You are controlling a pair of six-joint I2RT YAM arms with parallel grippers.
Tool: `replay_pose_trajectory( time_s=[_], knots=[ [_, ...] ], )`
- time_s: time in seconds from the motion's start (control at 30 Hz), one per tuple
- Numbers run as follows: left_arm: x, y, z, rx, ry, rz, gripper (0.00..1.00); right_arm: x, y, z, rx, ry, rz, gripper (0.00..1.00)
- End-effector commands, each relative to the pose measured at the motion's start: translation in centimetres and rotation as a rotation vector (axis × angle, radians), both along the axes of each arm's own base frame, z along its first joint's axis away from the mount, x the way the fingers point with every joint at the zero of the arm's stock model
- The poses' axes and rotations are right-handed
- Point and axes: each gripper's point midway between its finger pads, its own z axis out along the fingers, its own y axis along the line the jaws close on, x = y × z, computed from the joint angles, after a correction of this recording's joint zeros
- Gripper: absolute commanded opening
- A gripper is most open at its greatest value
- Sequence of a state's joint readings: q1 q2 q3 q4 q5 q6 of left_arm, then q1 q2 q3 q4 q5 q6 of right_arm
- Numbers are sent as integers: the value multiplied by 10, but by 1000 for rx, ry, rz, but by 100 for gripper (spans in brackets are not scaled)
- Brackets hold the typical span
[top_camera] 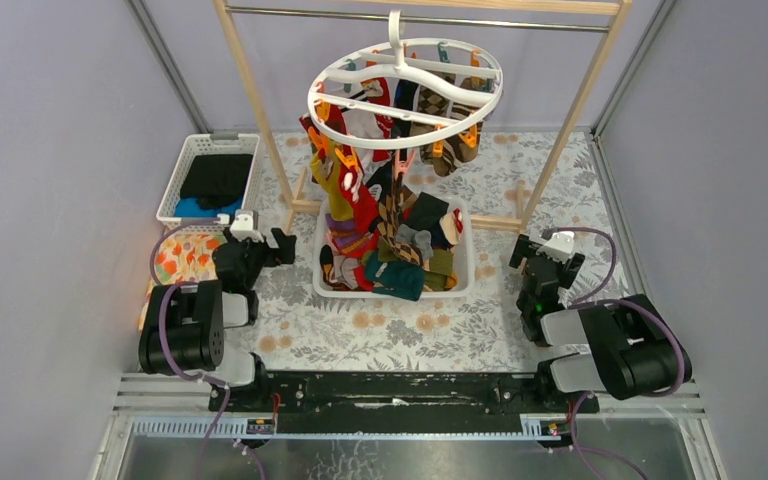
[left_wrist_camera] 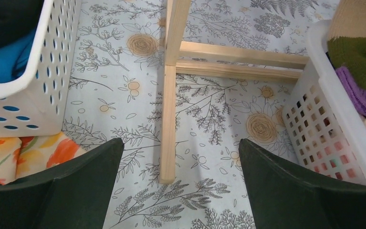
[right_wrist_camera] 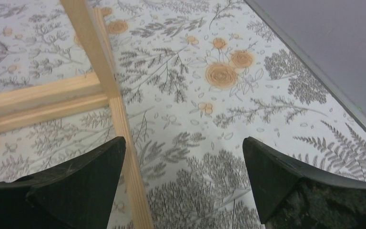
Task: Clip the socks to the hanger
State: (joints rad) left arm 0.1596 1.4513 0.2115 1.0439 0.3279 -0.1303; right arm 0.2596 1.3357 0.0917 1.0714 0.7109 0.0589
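The white oval hanger (top_camera: 405, 85) hangs by its hook from the metal bar (top_camera: 410, 20) of the wooden rail (top_camera: 255, 110), upper centre of the top view; several socks (top_camera: 345, 185) dangle from its clips; directly below, mid-frame, a white bin (top_camera: 466, 262) holds a heap of more socks. The left gripper (left_wrist_camera: 181, 143) sits left of the bin with its 2 fingers spread wide and nothing between them, low over the floral counter (top_camera: 400, 330); a rail foot lies ahead of it, a white basket (top_camera: 182, 170) of black and blue cloths to its upper left, an orange-flowered cloth (top_camera: 182, 258) beside it. The right gripper (right_wrist_camera: 183, 139), right of the bin, is equally wide apart and empty, near the rail's other foot.
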Motion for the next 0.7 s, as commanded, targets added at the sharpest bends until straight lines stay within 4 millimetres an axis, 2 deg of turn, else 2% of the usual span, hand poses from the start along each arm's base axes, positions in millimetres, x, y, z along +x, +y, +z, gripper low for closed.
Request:
replay_pose_trajectory(
  time_s=[0.0, 0.03, 0.07, 0.13, 0.2, 0.3, 0.37, 0.67],
  knots=[
    [18, -3, 35, 55, -155, 25, 99, 33, -3, 36, 34, -167, 35, 100],
    [11, -7, 28, 70, -155, 29, 99, 33, -7, 34, 49, -184, 28, 100],
    [9, -4, 33, 68, -205, 62, 99, 36, -5, 35, 45, -193, 53, 100],
    [12, 4, 31, 63, -173, 114, 99, 43, 15, 20, 27, -127, 189, 100],
    [20, 4, 24, 68, -134, 124, 99, 49, 15, 22, 14, -143, 191, 100],
    [27, 1, 20, 127, -104, 136, 99, 65, 10, 12, 41, -55, 170, 100],
    [27, -6, 21, 128, -107, 117, 99, 66, 9, 7, 69, -41, 176, 100],
    [27, -7, 21, 128, -107, 117, 99, 65, 8, 10, 66, -61, 179, 100]
  ],
)
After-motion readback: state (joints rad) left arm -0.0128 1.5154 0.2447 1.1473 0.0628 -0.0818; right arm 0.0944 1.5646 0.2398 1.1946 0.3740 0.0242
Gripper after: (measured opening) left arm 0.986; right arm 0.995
